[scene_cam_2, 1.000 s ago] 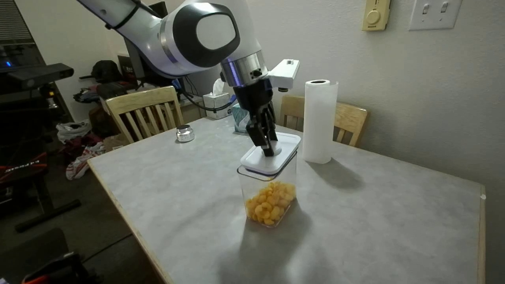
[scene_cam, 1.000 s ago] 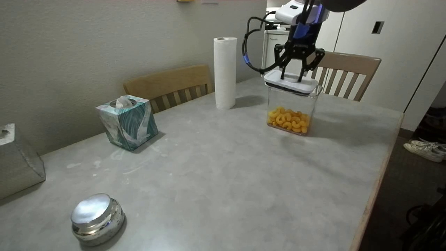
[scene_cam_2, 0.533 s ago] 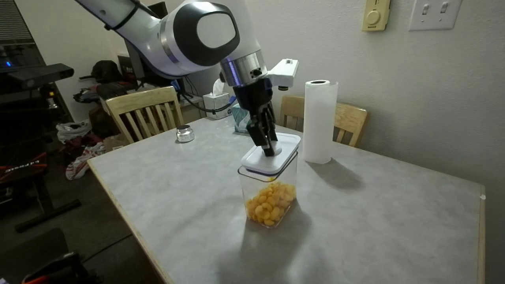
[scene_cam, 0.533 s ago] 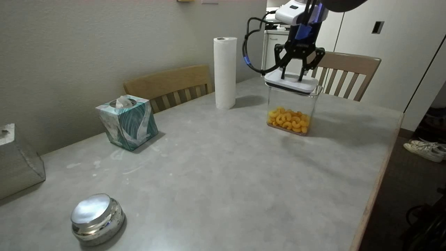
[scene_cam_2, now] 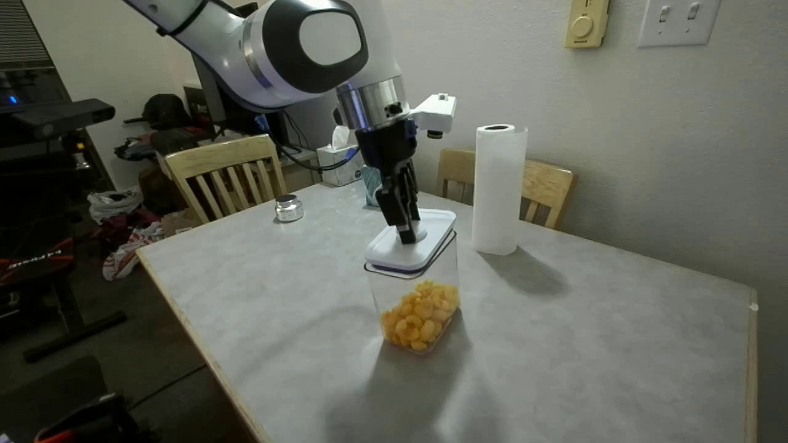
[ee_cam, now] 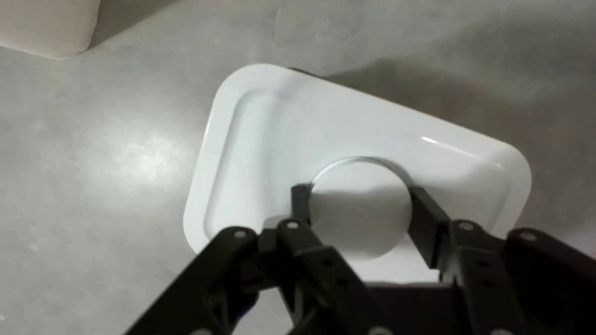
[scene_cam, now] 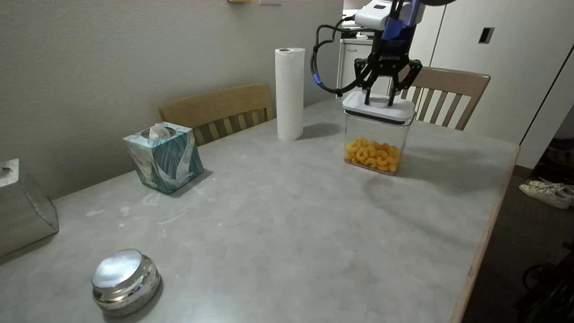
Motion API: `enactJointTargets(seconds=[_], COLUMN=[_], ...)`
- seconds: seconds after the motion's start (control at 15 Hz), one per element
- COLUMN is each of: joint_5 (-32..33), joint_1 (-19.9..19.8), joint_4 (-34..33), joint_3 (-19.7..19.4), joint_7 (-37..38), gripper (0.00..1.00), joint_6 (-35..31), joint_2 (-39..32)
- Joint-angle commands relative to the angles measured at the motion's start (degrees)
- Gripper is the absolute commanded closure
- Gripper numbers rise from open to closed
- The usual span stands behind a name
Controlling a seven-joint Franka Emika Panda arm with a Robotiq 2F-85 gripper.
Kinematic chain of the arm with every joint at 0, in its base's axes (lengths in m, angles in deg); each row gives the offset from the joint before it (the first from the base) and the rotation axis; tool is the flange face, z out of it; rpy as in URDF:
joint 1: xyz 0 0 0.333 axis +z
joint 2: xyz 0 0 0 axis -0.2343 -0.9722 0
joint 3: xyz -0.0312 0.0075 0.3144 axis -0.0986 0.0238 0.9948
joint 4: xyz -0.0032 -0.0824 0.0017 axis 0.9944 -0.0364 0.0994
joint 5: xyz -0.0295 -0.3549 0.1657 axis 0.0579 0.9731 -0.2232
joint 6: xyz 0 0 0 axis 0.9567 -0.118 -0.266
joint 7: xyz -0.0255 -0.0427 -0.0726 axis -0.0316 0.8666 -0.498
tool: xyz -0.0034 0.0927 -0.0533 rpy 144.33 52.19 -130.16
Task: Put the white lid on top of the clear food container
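The gripper pinches the white lid by its round button. In both exterior views the clear food container stands directly beneath, at six o'clock, edges roughly parallel, so pressing straight down seems next.

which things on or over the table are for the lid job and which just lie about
For the job:
Black two-fingered gripper
White round-cornered plastic lid, gripped
Clear boxy plastic container under the lid

Just lying about:
Tall white paper-towel roll
Teal-and-white patterned tissue box
Pale grey tissue box
Round shiny silver object
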Motion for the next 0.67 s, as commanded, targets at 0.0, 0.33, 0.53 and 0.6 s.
enactJointTargets(seconds=[0.0,0.33,0.53,0.6], joint_5=[-1.03,-1.08,-0.43,-0.47], joint_1=[-0.11,-0.22,-0.13,-0.13], joint_4=[0.90,1.48,1.46,1.35], joint_3=[-0.06,-0.31,-0.65,-0.69], joint_7=[-2.67,-3.35,-2.74,-2.57], gripper=[0.71,0.71,0.71,0.71], joint_6=[3.29,6.44,5.84,5.51], joint_2=[0.81,0.88,0.65,0.43])
